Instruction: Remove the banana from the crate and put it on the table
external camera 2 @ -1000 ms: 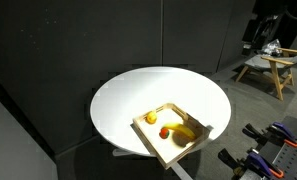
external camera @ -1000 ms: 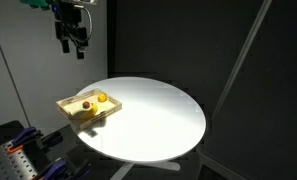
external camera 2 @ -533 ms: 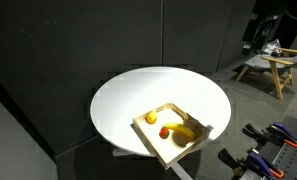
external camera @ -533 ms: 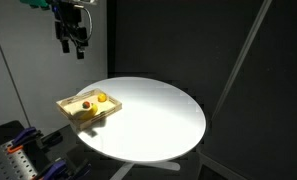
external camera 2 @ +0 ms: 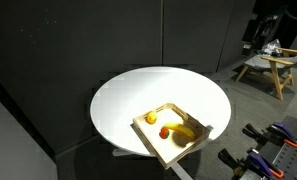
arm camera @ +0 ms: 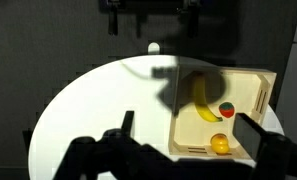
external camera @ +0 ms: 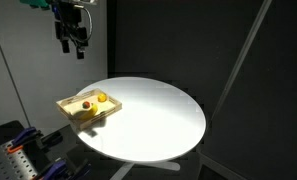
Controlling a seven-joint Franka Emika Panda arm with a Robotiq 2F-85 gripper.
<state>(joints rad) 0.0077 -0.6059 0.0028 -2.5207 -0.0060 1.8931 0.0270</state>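
High over the table (external camera: 148, 115): gripper (external camera: 70, 45) is hanging, jaws wide apart, empty.
Banana (arm camera: 201, 100): is lying in the crate (arm camera: 260, 84), beside the red fruit (arm camera: 226, 110).
Risk: a skewed descent could threaten that fruit or the crate wall.

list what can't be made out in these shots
- Tool: small and dark in an exterior view, finger gap unreadable there.
- Banana: upper end darkened by shadow, wrist view.
- Crate: lower right corner hidden behind the tool's finger, wrist view.
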